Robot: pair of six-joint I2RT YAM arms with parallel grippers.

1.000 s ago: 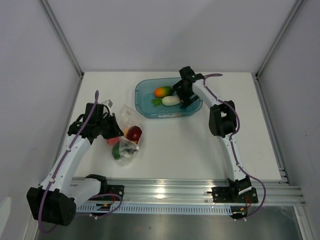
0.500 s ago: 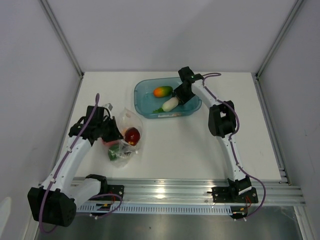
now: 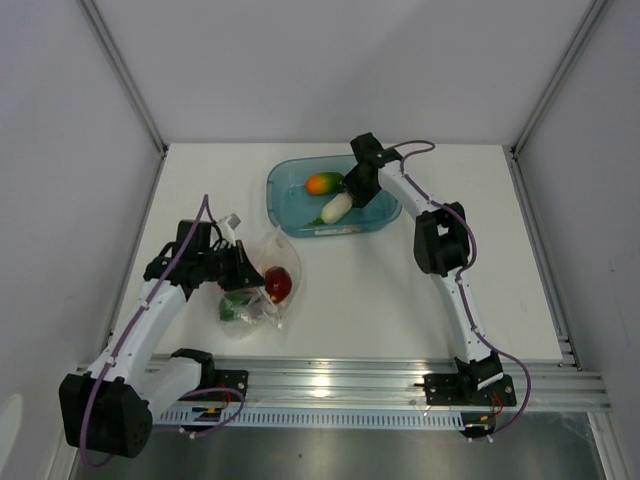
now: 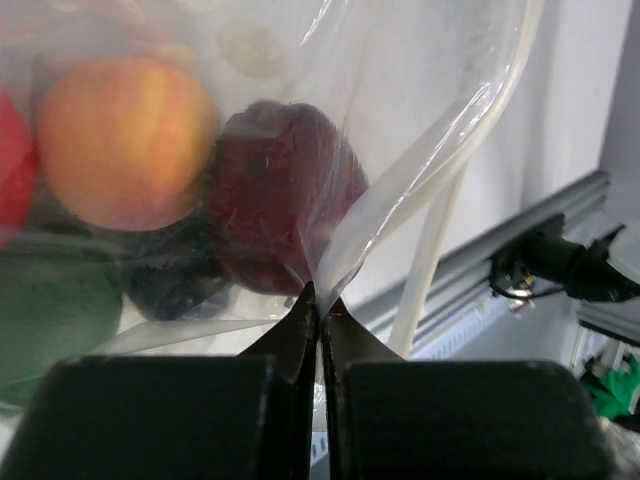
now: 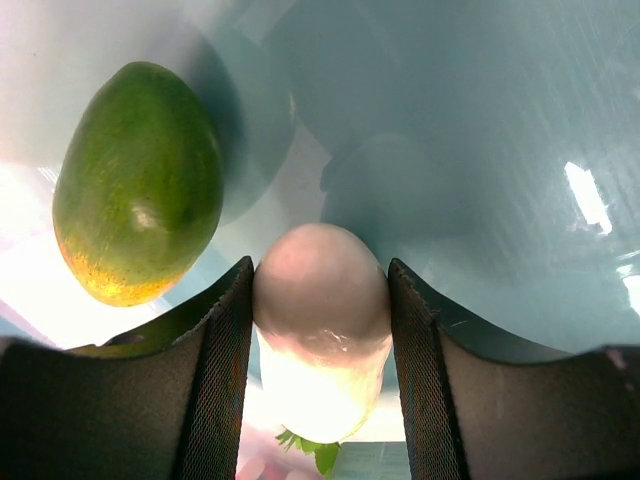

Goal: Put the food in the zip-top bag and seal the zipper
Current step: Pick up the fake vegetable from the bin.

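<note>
Closing in from a wide stance a second ago, the jaws of the right gripper are now being pressed against both sides of the white oblong glossy toy vegetable. It is being held inside the teal translucent rectangular tub, just beside the orange-green toy mango, and is being swung from crosswise to diagonal. Whether it is being lifted off the tub floor cannot be told. The small clear crinkly zip-top bag is being kept pinched at a fold of film by the fully closed left gripper and has been drawn nearer the rail. A dark red fruit and a peach-coloured fruit are being shown through it. Two pieces are judged to be awaiting bagging, with the sealing not yet begun.
</note>
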